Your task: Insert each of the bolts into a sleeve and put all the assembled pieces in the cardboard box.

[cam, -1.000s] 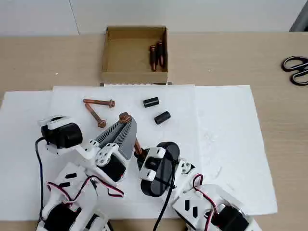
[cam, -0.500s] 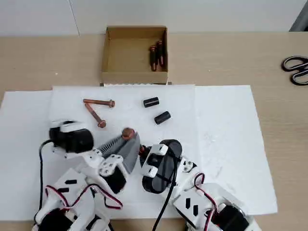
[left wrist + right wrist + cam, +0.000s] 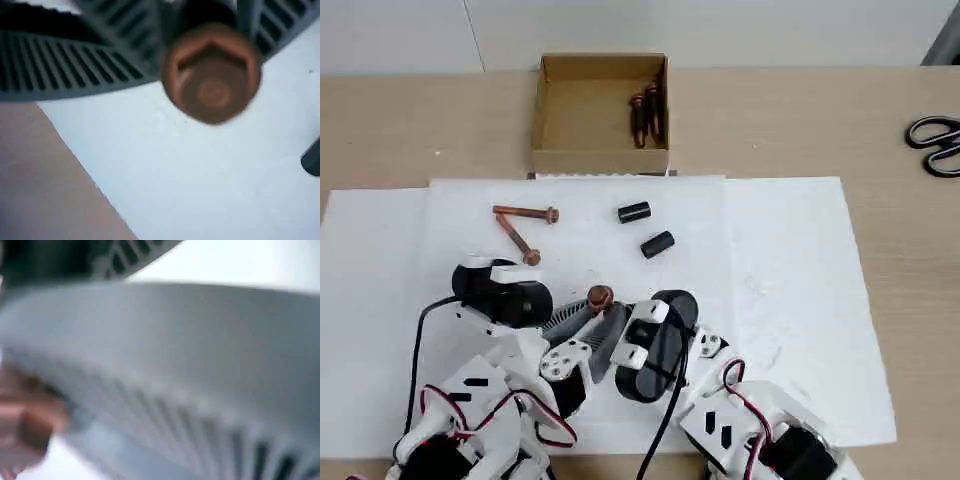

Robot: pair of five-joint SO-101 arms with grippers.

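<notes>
Logged left hand closed on a bolt at near centre of the white sheet, head up, pinched between ribbed fingers as seen in the left wrist view. Judged the grip just under the head as deliberate: leaves the shank free to enter a sleeve. Placed right hand touching or just beside the left one, on its right. Cannot tell whether open or closed, nor confirm anything held. Noted a copper blur at the edge of the right wrist view, probably the same bolt seen close past a grey ribbed finger. Read the two hands as brought together for mating bolt and sleeve. Counted a flat bolt and a slanted bolt lying left on the sheet, ends close together. Counted a far sleeve and a near sleeve to their right, apart from each other, all between hands and box. Only two sleeves out against three unboxed bolts, so presumed a third sleeve in the right hand; not confirmed. Found the box on the bench at the sheet's far edge, with two assembled pieces lying side by side by its right wall. Estimated task near its middle: two boxed, one in hand, two waiting. Noted scissors far right, well apart, no part in this.
</notes>
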